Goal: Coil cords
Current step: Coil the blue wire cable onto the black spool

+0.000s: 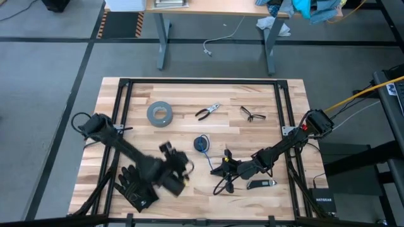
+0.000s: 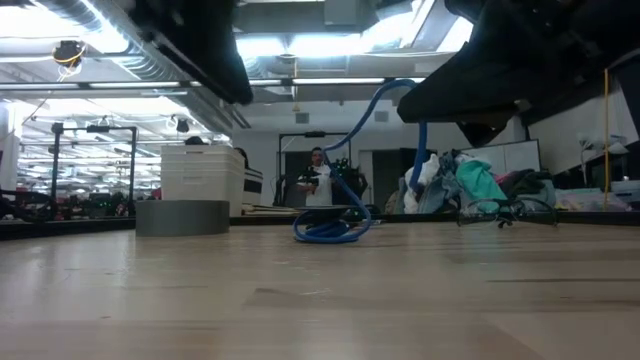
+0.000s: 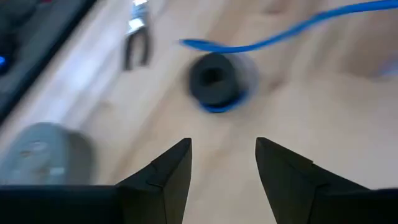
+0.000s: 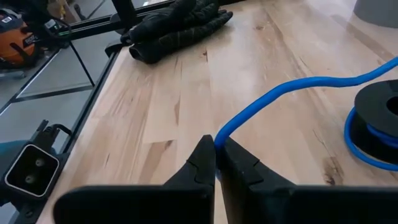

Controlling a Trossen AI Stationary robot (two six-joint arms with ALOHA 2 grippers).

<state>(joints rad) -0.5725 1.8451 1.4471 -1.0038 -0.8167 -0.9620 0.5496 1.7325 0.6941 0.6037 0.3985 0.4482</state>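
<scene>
We see the right gripper point(image 4: 216, 151), jaws pinched on the blue tail of the cords point(image 1: 201, 144), whose small coil sits mid-table point(image 1: 189, 113). The left gripper point(image 3: 222, 163) moves just beside it, jaws part open and empty.

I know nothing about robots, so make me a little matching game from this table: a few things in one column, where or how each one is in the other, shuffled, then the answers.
Things:
1. cords
2. grey tape roll
3. black gloves
4. right end effector

Places or states:
A. at the table's near left corner
B. shut on a blue strand
C. a small round bundle at mid table
D. flat on the far left part of the table, beside the pliers

Pairs: 1-C, 2-D, 3-A, 4-B
</scene>
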